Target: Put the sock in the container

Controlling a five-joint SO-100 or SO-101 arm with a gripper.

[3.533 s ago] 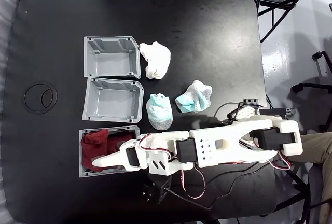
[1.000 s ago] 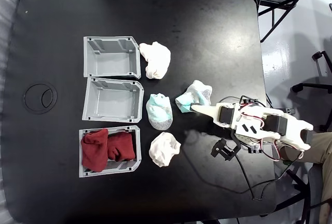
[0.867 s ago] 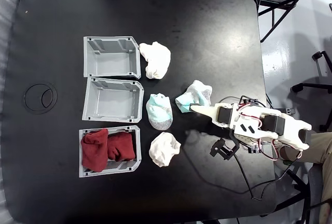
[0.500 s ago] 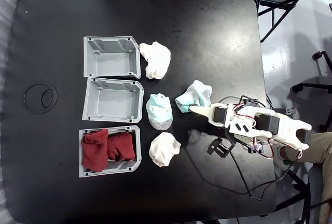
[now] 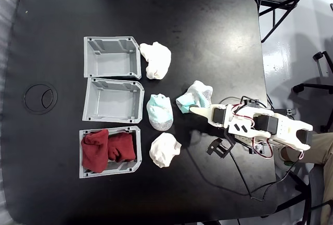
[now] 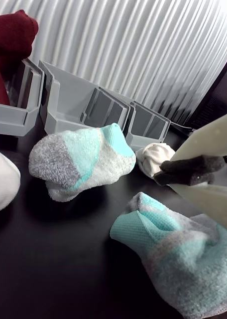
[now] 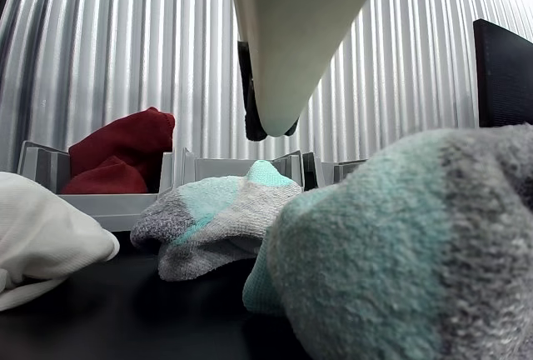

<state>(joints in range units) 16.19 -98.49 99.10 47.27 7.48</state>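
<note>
Two maroon socks [image 5: 108, 149] lie side by side in the lowest of three light grey containers [image 5: 81, 172] in the fixed view. The wrist view has them [image 6: 11, 35] at its top left above that container's wall [image 6: 11, 117]. They also rise over the container rim [image 7: 117, 202] in the other view as a maroon heap [image 7: 125, 147]. My gripper [image 5: 194, 109] is far to the right of that container, shut and holding nothing. Its tip touches or nearly touches a mint-and-grey sock [image 5: 195, 96]. The fingers [image 6: 193, 172] enter the wrist view from the right.
Two empty grey containers [image 5: 112, 57] [image 5: 114, 101] stand above the filled one. A second mint-and-grey sock [image 5: 159, 111] and white socks [image 5: 156, 59] [image 5: 165, 149] lie on the black table. A black part [image 5: 217, 147] fixed to the gripper and cables show below the arm.
The arm pulled back from the lowest container, leaving both maroon socks inside and uncovering a white sock. In the last second the gripper crept slightly left toward the mint-and-grey sock.
</note>
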